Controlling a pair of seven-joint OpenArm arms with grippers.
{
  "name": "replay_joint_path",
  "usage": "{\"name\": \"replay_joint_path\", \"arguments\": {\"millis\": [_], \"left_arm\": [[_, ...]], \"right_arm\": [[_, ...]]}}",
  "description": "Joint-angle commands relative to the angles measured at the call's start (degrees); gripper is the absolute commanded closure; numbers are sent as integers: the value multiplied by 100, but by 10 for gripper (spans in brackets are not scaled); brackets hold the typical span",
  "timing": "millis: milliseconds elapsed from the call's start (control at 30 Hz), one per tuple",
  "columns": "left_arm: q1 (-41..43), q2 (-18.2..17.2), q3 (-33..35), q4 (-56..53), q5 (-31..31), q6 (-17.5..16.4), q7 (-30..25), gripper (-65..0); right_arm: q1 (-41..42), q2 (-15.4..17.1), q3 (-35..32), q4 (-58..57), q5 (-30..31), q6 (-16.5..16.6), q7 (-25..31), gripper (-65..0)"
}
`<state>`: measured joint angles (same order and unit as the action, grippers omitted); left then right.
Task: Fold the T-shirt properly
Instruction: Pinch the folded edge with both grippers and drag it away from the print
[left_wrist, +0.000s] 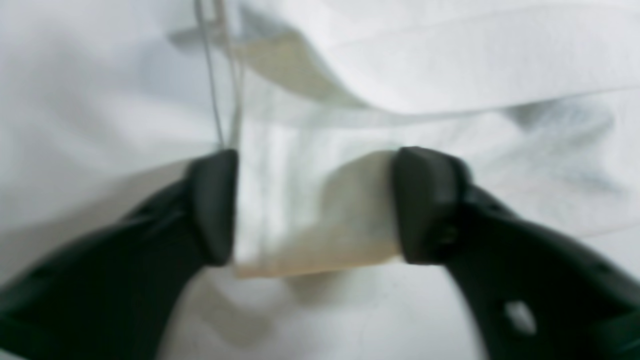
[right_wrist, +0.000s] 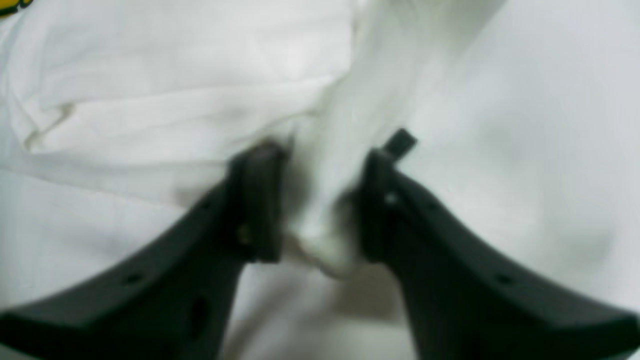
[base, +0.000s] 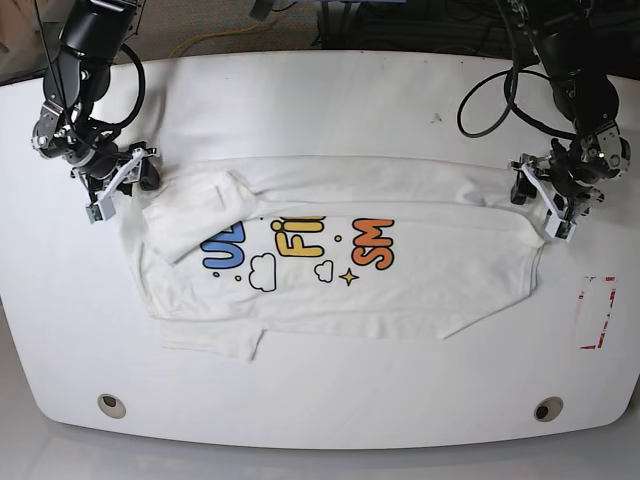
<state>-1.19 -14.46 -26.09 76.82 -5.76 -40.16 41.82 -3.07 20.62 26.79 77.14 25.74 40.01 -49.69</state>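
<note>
Two grippers are closing on one T-shirt (base: 340, 270), which lies across the middle of the white table (base: 320, 90), its top edge already turned down over the print. The left gripper (left_wrist: 315, 205) has its jaws partly closed on a bunched edge near the table's right edge; the right gripper (right_wrist: 320, 200) is closing on a narrower wad near the left edge. Uneven pulling could skew the fold, and either thin pinch, once made, might slip free. One red-marked patch (base: 597, 312) sits by the right edge.
</note>
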Motion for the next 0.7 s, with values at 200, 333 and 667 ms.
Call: {"name": "replay_joint_path", "arguments": {"millis": [200,333,667], "left_arm": [[18,-71,-24,68,281,16,139,-8],[378,-88,-42,314,273,16,147,-10],[1767,-88,-42,1466,-17,16,147,-11]], "right_arm": [[-14,70,7,61,-37,-1,-169,0],[-207,105,60,325,-37,-1,-266,0],[-1165,26,579,1477,-29,-1,-723,0]]}}
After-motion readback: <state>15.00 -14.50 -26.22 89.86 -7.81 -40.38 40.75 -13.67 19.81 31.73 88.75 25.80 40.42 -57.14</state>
